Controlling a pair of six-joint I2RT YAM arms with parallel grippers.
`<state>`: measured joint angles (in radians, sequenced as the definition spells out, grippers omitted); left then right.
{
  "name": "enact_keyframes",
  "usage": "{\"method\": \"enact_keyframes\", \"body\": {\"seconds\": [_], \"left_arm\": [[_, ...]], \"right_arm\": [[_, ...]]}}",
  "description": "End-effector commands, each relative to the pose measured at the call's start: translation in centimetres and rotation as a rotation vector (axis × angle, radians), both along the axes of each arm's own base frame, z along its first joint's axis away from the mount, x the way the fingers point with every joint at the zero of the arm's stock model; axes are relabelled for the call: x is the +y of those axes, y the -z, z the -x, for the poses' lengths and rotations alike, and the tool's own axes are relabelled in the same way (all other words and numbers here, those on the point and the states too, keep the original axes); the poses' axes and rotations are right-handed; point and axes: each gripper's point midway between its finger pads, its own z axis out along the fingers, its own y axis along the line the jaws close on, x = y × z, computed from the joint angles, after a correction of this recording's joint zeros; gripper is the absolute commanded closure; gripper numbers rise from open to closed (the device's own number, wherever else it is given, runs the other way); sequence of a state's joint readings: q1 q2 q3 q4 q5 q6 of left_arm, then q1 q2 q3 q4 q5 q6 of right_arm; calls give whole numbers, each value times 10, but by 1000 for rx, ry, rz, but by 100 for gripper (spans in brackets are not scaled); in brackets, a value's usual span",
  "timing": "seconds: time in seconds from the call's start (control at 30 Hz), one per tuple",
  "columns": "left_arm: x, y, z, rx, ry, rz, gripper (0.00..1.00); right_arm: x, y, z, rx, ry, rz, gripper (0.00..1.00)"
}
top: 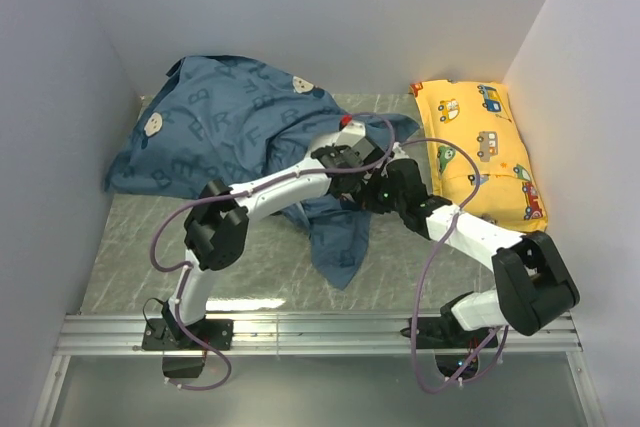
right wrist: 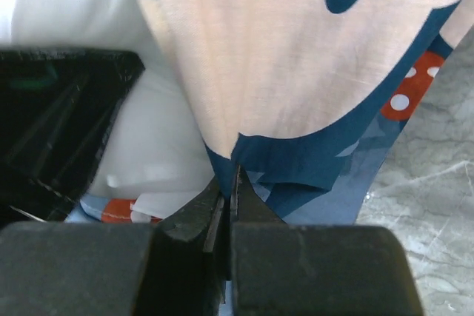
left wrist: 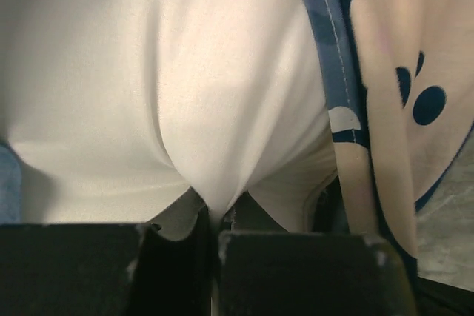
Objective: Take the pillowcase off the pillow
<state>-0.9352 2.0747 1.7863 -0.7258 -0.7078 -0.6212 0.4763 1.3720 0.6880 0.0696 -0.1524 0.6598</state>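
Note:
The dusty-blue pillowcase (top: 215, 132) lies bulging at the back left, with a loose flap (top: 340, 237) trailing toward the front. The white pillow (left wrist: 148, 72) shows at the case's opening. My left gripper (top: 352, 162) is shut on a pinch of the white pillow (left wrist: 215, 209). My right gripper (top: 372, 192) sits right beside it and is shut on the pillowcase (right wrist: 296, 72), on a fold with a pale mouse head and red bow (right wrist: 404, 86). In the top view the pillow is mostly hidden inside the case.
A yellow car-print pillow (top: 480, 147) lies along the right wall. White walls close in the back and both sides. The grey marbled table (top: 130, 247) shows at front left and under the right gripper (right wrist: 429, 205). A metal rail (top: 320, 332) runs along the near edge.

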Motion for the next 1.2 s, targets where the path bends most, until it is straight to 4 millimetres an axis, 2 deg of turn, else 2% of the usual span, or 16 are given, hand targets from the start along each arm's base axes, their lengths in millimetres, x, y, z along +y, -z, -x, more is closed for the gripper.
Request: {"method": "enact_keyframes", "body": {"seconds": [0.0,0.03,0.07,0.17,0.3,0.4,0.57,0.63,0.77,0.87,1.03,1.17], "left_arm": [[-2,-56,-35,-77,-20,122,100],[5,-66,-45,-83,-36,137,100],[4,-86,-54,-107,-35,173,100],[10,-109,-71,-118,-30,208,100],[28,-122,-92,-102,-46,277,100],[40,-134,-106,-111,-51,319,100],[51,-127,-119,-78,-65,341,100],[62,-130,-126,-77,-81,377,100],[75,-155,-136,-102,-77,446,100],[86,-163,-142,-95,-75,471,100],[101,-163,-145,-65,-68,508,100],[97,-171,-138,-57,-22,550,100]], "right_arm": [[4,2,16,3,-56,20,100],[8,1,20,-2,-72,18,100],[11,-3,23,-18,-79,11,100],[23,-16,34,-75,-114,26,93],[34,-18,42,-94,-128,76,100],[39,-17,54,-108,-143,59,100],[43,-38,68,-184,-176,13,100],[37,-32,72,-186,-155,70,100],[26,-3,84,-143,-137,101,100],[24,12,90,-121,-134,110,100],[18,22,91,-112,-81,116,100],[17,32,82,-79,-44,169,100]]}}
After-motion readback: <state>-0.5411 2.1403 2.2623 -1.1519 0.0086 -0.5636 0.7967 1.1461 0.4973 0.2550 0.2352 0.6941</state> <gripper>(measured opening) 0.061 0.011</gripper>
